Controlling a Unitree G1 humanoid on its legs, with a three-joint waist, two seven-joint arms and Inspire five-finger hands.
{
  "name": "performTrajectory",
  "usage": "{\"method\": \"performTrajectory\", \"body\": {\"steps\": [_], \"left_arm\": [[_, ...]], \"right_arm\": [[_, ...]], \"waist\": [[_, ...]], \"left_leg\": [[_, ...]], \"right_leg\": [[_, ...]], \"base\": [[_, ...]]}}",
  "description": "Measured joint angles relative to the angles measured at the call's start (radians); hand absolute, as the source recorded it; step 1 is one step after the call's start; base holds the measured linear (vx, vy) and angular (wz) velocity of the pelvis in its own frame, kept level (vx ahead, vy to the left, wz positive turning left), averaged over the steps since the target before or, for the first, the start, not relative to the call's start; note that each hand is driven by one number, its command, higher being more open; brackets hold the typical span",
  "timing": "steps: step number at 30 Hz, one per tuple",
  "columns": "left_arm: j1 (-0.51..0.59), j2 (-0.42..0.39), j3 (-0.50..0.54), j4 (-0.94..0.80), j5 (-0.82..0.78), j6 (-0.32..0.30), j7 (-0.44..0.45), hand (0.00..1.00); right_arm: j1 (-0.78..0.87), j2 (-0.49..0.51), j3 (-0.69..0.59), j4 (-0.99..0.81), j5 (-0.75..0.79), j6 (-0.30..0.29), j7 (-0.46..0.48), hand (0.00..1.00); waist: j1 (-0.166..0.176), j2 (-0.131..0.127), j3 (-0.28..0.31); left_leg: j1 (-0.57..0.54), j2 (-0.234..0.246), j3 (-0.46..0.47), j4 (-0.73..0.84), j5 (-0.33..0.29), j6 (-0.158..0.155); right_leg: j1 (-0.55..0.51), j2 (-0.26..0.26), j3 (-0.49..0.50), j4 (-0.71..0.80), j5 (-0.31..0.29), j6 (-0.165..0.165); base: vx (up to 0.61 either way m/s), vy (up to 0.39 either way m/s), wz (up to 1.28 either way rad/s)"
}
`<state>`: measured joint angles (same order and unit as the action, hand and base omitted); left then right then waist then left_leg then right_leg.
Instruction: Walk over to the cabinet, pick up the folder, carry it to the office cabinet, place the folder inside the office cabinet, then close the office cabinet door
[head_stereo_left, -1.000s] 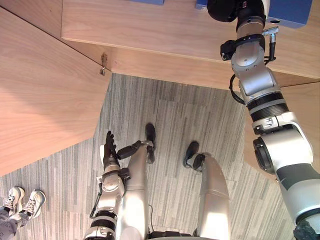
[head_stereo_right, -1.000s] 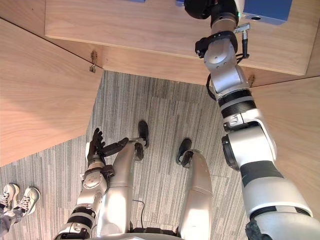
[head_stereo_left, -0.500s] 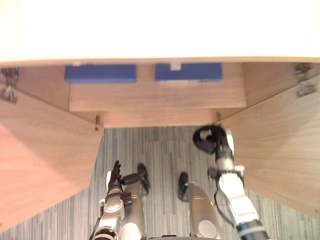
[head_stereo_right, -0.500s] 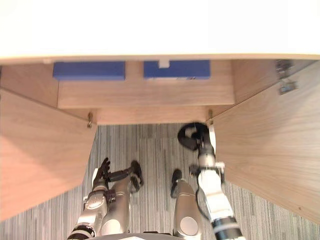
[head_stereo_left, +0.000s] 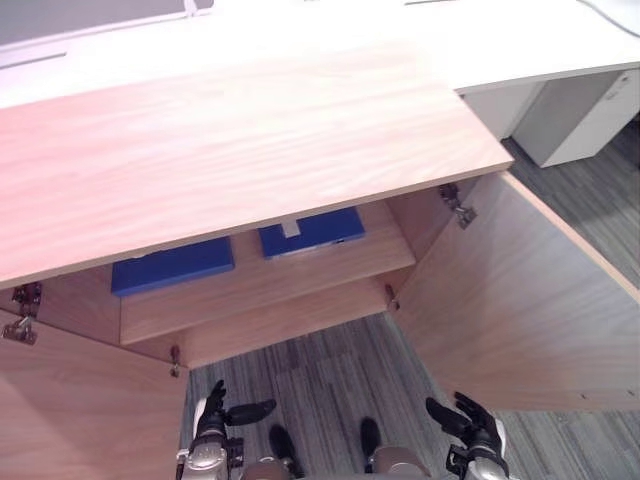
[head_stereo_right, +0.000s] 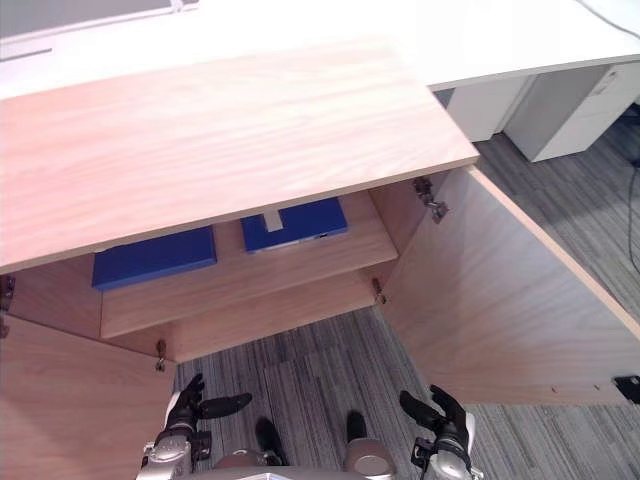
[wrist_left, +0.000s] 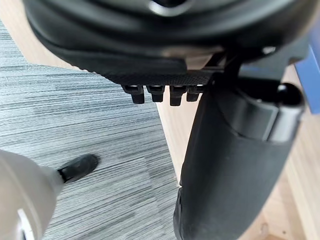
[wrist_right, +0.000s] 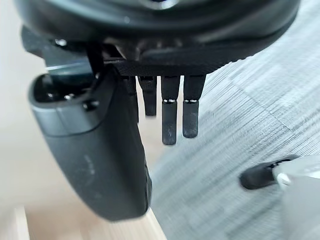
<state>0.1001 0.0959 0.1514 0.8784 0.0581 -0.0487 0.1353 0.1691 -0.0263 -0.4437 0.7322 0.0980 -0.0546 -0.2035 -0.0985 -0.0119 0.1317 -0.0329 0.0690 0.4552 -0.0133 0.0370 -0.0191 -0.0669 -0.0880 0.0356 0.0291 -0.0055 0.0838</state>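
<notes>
The cabinet (head_stereo_left: 230, 150) holds two: a blue folder (head_stereo_left: 172, 266) lying flat toward its left side and a second blue folder (head_stereo_left: 312, 232) flat near its middle, both on the cabinet's one shelf (head_stereo_left: 270, 290) with a strip of bare wood between them. Two doors stand swung wide, the left door (head_stereo_left: 80, 410) and the right door (head_stereo_left: 510, 300), with metal hinges (head_stereo_left: 457, 205) showing at the cabinet's inner corners. Two hands hang low in front of the cabinet over the grey carpet (head_stereo_left: 320, 365): the left hand (head_stereo_left: 212, 408) beside the left door, the right hand (head_stereo_left: 465, 420) beside the right door, the left with fingers straight, the right with fingers still partly curled, each with thumb spread, grasping nothing and well apart from the folders. Behind the cabinet runs a white desk (head_stereo_left: 500, 30), and a white pedestal unit (head_stereo_left: 585, 115) stands beyond the cabinet's right side. The cabinet's top overhangs the shelf and covers the rear of both folders. A pale tab (head_stereo_left: 291, 229) on the second folder's front is too small to make out
</notes>
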Motion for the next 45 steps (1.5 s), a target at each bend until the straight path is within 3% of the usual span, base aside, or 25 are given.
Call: {"method": "performTrajectory", "body": {"steps": [6,9,12,15,19,25,29,32,34,37,41,45], "left_arm": [[0.078,0.001,0.001,0.012,0.005,0.001,-0.011,1.00],[0.084,0.010,0.003,0.042,0.015,0.001,-0.015,1.00],[0.089,0.010,-0.006,0.062,0.021,-0.009,-0.030,1.00],[0.091,0.011,-0.033,0.069,0.022,-0.014,-0.034,1.00],[0.087,0.011,-0.077,0.067,0.021,-0.033,-0.052,1.00],[0.074,0.018,-0.110,0.048,0.021,-0.057,-0.054,1.00],[0.067,0.013,-0.115,0.027,0.022,-0.061,-0.054,1.00],[0.059,0.006,-0.111,0.024,0.033,-0.063,-0.054,1.00],[0.057,0.001,-0.100,0.027,0.048,-0.059,-0.053,1.00],[0.054,-0.009,-0.060,0.028,0.064,-0.049,-0.049,1.00],[0.031,-0.008,-0.058,0.038,0.095,-0.038,-0.049,1.00],[0.000,-0.006,-0.061,0.071,0.109,-0.026,-0.049,1.00]], "right_arm": [[-0.025,-0.077,-0.207,-0.141,0.080,0.000,-0.047,1.00],[-0.073,-0.150,-0.257,-0.163,0.107,-0.001,-0.063,1.00],[-0.153,-0.260,-0.250,-0.166,0.118,-0.009,-0.067,1.00],[-0.232,-0.376,-0.159,-0.155,0.129,-0.013,-0.053,1.00],[-0.357,-0.531,0.071,-0.088,0.137,-0.021,0.022,1.00],[-0.406,-0.592,0.209,-0.050,0.134,-0.023,0.075,1.00],[-0.397,-0.594,0.228,-0.068,0.131,-0.023,0.076,1.00],[-0.293,-0.572,0.212,-0.212,0.105,-0.021,0.069,1.00],[-0.191,-0.491,0.162,-0.388,0.088,-0.019,0.062,1.00],[-0.036,-0.286,0.132,-0.677,0.062,-0.023,0.050,1.00],[0.217,-0.122,0.256,-0.931,0.057,-0.032,0.065,1.00],[0.414,-0.111,0.406,-1.023,0.057,-0.050,0.119,1.00]], "waist": [[-0.011,0.013,-0.011],[-0.028,0.022,-0.009],[-0.038,0.048,0.005],[-0.041,0.074,0.023],[-0.040,0.102,0.046],[-0.044,0.104,0.072],[-0.051,0.102,0.074],[-0.054,0.100,0.075],[-0.062,0.089,0.082],[-0.091,0.073,0.091],[-0.109,0.029,0.103],[-0.115,-0.010,0.096]], "left_leg": [[0.046,-0.032,0.086,-0.056,-0.006,-0.008],[0.051,-0.041,0.123,-0.056,-0.015,-0.005],[0.051,-0.049,0.165,-0.045,-0.031,0.000],[0.038,-0.052,0.185,-0.014,-0.054,0.002],[0.008,-0.050,0.182,0.030,-0.084,0.012],[-0.001,-0.036,0.183,0.061,-0.109,0.005],[-0.001,-0.034,0.182,0.061,-0.111,0.002],[-0.001,-0.031,0.179,0.062,-0.111,0.001],[-0.001,-0.026,0.179,0.062,-0.113,0.000],[0.000,-0.013,0.184,0.074,-0.116,-0.004],[0.000,0.006,0.188,0.100,-0.133,-0.018],[0.000,0.027,0.193,0.149,-0.157,-0.021]], "right_leg": [[-0.024,-0.006,0.104,-0.018,0.022,0.004],[-0.040,-0.010,0.142,-0.019,0.033,0.012],[-0.059,-0.013,0.198,-0.031,0.053,0.027],[-0.079,-0.016,0.246,-0.048,0.070,0.032],[-0.117,-0.013,0.310,-0.058,0.095,0.045],[-0.125,-0.003,0.326,-0.064,0.102,0.045],[-0.127,0.000,0.326,-0.064,0.103,0.046],[-0.127,0.003,0.325,-0.064,0.103,0.046],[-0.124,0.008,0.329,-0.064,0.104,0.046],[-0.123,0.018,0.338,-0.064,0.110,0.045],[-0.118,0.028,0.348,-0.063,0.117,0.043],[-0.107,0.037,0.357,-0.057,0.119,0.041]], "base": [[-0.06,0.043,-0.48],[-0.02,0.020,-0.41],[-0.01,0.003,-0.52],[0.00,-0.016,-0.53],[0.04,-0.053,-0.45],[0.03,-0.079,-0.14],[0.01,-0.062,-0.04],[-0.01,-0.067,-0.02],[0.00,-0.070,-0.05],[-0.01,-0.074,-0.09],[-0.04,-0.074,-0.09],[-0.03,-0.040,-0.09]]}}
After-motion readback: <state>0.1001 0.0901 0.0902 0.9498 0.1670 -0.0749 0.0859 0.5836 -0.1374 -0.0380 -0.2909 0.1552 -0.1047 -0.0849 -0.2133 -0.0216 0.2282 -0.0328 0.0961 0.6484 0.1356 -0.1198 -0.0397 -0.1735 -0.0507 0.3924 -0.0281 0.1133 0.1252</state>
